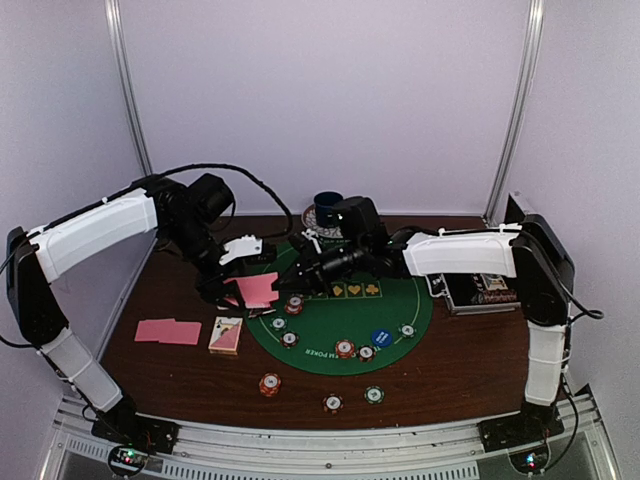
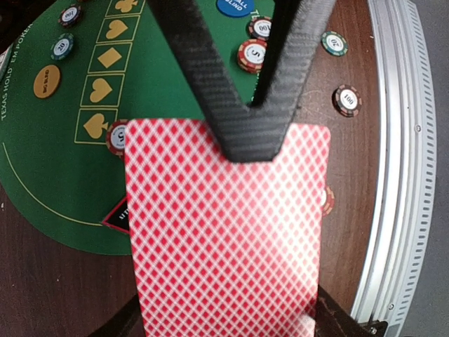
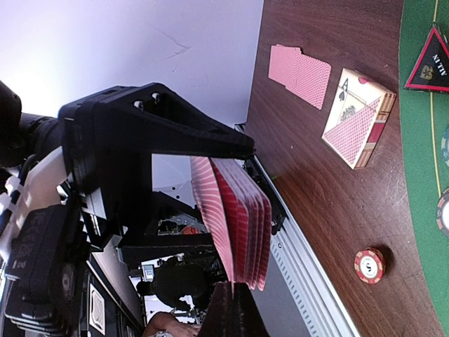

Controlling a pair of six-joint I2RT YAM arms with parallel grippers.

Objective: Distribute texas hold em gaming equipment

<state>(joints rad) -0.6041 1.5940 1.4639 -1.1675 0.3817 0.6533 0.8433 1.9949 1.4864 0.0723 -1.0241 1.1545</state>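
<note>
Dark wood table point(image 1: 460, 370), white walls, round green mat point(image 1: 330, 315) at centre. We note the left gripper point(image 2: 245, 137) clamped on a fanned stack of pink-backed cards point(image 2: 224, 239), held above the mat's left edge. Right gripper point(image 3: 231, 305) is fully closed at the stack's right edge; we cannot tell whether it pinches a card. Two loose cards point(image 1: 168, 331) and a card box point(image 1: 226, 335) lie on the wood at left. Chips point(image 1: 345, 348) are scattered on the mat and wood.

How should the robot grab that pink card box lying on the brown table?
I'd come straight down from above and pinch the pink card box across its two long sides. It lies flat on the brown wooden table, thick enough to show side walls, with bare wood along both.
</note>
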